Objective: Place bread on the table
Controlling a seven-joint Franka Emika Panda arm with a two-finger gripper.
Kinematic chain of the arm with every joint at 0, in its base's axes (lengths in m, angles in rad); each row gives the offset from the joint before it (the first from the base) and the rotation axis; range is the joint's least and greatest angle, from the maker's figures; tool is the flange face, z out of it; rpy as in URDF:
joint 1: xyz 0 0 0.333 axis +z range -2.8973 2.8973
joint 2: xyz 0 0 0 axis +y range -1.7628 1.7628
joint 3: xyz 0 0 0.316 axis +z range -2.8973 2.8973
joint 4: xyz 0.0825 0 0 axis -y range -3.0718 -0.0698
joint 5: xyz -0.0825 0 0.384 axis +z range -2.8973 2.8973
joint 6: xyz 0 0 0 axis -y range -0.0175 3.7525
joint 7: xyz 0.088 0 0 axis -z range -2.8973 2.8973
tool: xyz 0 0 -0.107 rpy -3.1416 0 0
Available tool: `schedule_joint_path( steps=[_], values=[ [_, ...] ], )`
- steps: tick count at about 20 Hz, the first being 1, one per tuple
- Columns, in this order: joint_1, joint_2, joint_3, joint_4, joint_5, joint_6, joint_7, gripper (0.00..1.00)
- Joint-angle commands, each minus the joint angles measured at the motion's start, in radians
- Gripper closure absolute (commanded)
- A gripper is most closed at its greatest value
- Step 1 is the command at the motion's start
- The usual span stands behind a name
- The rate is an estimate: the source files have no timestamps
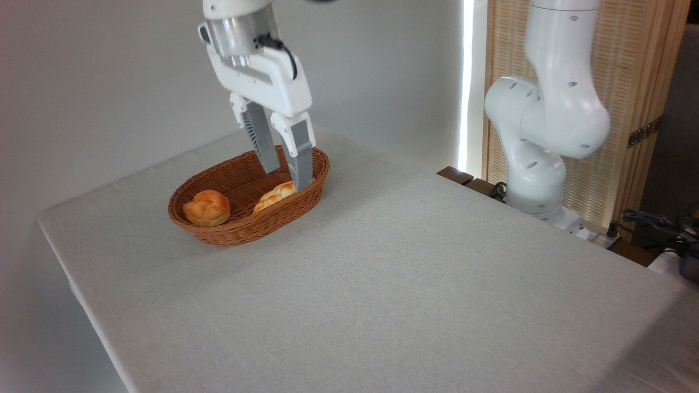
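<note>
**Claw above the basket**

My claw (285,179) hangs over the brown oval wicker basket (218,232), fingers spread above the right end of the pale golden braided loaf (273,196). The loaf lies inside, against the near wall. A small round knotted golden-brown bun (207,208) sits at the basket's left end, apart from it. The basket stands on my grey-beige cloth-covered counter (415,284).

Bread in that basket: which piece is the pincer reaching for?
The braided loaf on the right, right beneath the pincer; the round bun lies apart at the left end.
</note>
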Motion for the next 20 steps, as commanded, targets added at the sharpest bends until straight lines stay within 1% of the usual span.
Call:
schedule_joint_path(
  steps=[1, 4, 5, 6, 9, 11, 13, 17, 18, 20],
  values=[
    [-0.093, -0.034, 0.006, -0.134, -0.027, 0.111, -0.115, 0.00],
    [-0.127, -0.026, 0.000, -0.141, -0.092, 0.123, -0.122, 0.00],
    [-0.139, -0.024, 0.000, -0.141, -0.112, 0.155, -0.124, 0.00],
    [-0.153, -0.023, -0.002, -0.149, -0.120, 0.163, -0.125, 0.00],
    [-0.185, -0.012, -0.008, -0.177, -0.126, 0.196, -0.158, 0.00],
    [-0.190, -0.004, -0.028, -0.194, -0.128, 0.213, -0.171, 0.00],
    [-0.194, 0.003, -0.045, -0.217, -0.140, 0.256, -0.194, 0.00],
    [-0.220, 0.026, -0.046, -0.235, -0.140, 0.324, -0.230, 0.00],
    [-0.220, 0.028, -0.048, -0.243, -0.140, 0.331, -0.230, 0.00],
    [-0.222, 0.031, -0.066, -0.269, -0.140, 0.382, -0.230, 0.00]
  ],
)
